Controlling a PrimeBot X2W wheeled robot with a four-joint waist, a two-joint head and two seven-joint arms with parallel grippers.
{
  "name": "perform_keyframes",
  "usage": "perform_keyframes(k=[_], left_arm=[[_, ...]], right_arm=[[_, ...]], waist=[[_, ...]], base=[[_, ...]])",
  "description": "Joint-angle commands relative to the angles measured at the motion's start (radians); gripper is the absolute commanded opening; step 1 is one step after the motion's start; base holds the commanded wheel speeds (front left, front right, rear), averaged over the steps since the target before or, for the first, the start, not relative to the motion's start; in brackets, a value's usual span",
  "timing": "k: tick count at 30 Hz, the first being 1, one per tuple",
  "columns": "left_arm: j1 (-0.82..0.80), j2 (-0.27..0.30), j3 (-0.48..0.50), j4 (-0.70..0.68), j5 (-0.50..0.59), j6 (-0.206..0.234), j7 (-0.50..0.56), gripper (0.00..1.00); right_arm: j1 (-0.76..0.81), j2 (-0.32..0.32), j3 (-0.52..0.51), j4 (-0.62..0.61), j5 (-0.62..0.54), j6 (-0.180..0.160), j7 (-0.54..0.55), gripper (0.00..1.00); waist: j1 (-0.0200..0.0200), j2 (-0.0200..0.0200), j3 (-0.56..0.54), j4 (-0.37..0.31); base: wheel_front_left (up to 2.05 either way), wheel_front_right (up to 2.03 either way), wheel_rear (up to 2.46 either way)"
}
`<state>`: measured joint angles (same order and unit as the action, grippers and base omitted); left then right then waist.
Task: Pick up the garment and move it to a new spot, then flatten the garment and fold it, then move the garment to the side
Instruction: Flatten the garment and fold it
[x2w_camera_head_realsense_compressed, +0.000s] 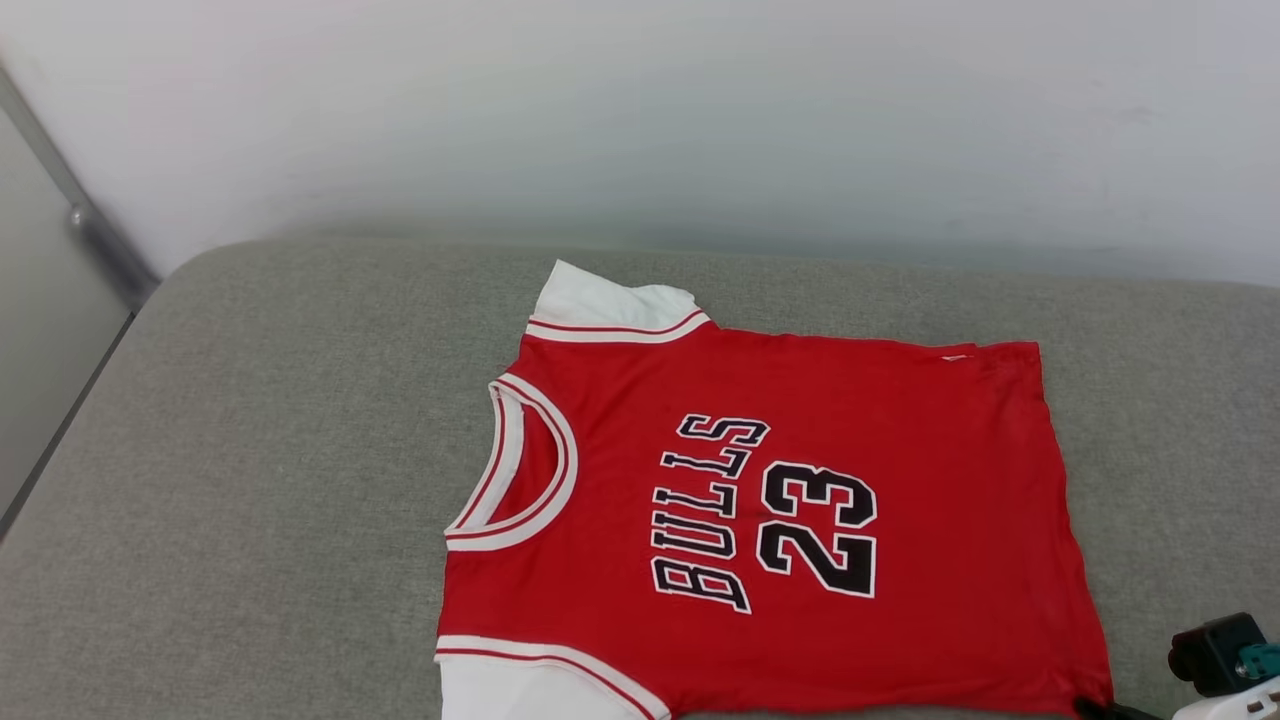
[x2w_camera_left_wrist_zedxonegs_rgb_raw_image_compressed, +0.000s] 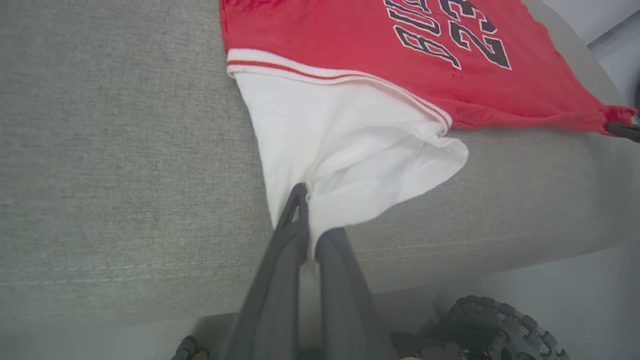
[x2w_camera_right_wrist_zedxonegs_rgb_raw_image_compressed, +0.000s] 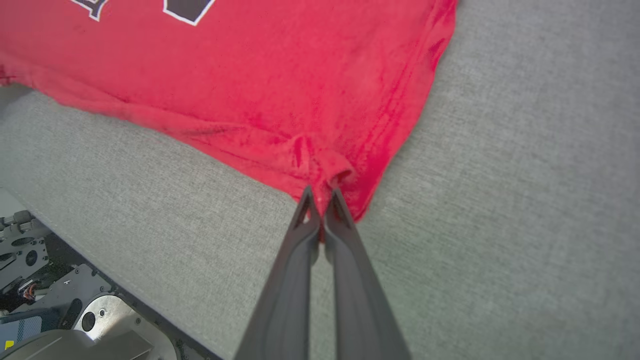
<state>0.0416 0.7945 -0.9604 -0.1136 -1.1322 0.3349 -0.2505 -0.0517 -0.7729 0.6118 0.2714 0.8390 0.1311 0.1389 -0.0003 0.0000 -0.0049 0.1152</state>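
One garment (x2w_camera_head_realsense_compressed: 900, 420), a red BULLS 23 T-shirt, flat and print-up on one grey fabric cushion (x2w_camera_head_realsense_compressed: 250, 450), collar end toward my left, hem toward my right. Two white sleeves: the far sleeve (x2w_camera_head_realsense_compressed: 600, 295) lies flat toward the wall, the near sleeve (x2w_camera_left_wrist_zedxonegs_rgb_raw_image_compressed: 350, 150) is at the cushion's front edge. One striped collar (x2w_camera_head_realsense_compressed: 566, 470). Two sets of jaws, two dark fingers each. My left jaws are clenched on the near sleeve's outer edge, fingers (x2w_camera_left_wrist_zedxonegs_rgb_raw_image_compressed: 280, 260) pinching white fabric that bunches at the tips in the left wrist view. My right jaws are clenched on the near hem corner (x2w_camera_right_wrist_zedxonegs_rgb_raw_image_compressed: 345, 175), fingers (x2w_camera_right_wrist_zedxonegs_rgb_raw_image_compressed: 295, 280) together with red fabric puckered between the tips. In the head view that arm's black wrist block (x2w_camera_head_realsense_compressed: 1215, 655) sits lower right, just beside the corner. My fingers cover the pinched bits, so I cannot tell how deep the fabric goes in. Around: one pale wall (x2w_camera_head_realsense_compressed: 700, 120) behind the cushion, one grey metal rail (x2w_camera_head_realsense_compressed: 90, 230) far left, one knobby black wheel (x2w_camera_left_wrist_zedxonegs_rgb_raw_image_compressed: 500, 325) below the cushion's front edge, grey metal base plates (x2w_camera_right_wrist_zedxonegs_rgb_raw_image_compressed: 50, 310) beneath it in the right wrist view.
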Motion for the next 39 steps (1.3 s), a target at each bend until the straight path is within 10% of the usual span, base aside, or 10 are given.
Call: perform_keyframes(k=[1,15,39], left_arm=[[0.004,-0.005,0.008,-0.001,0.003,0.003,-0.007,0.00],[-0.262,0.007,0.039,0.078,0.152,-0.088,0.030,0.00],[-0.686,-0.051,0.074,0.384,0.225,-0.276,0.142,0.00]], right_arm=[[0.022,0.010,-0.015,-0.007,-0.007,-0.001,0.005,0.00],[-0.018,0.072,-0.219,-0.093,-0.077,-0.001,0.060,0.00],[-0.235,0.122,-0.205,-0.098,-0.118,-0.001,0.094,0.00]], waist=[[0.0003,0.0000,0.001,-0.002],[0.0003,0.0000,0.067,-0.017],[0.0003,0.0000,0.344,-0.082]], base=[[0.00,0.00,0.00],[0.00,0.00,0.00],[0.00,0.00,0.00]])
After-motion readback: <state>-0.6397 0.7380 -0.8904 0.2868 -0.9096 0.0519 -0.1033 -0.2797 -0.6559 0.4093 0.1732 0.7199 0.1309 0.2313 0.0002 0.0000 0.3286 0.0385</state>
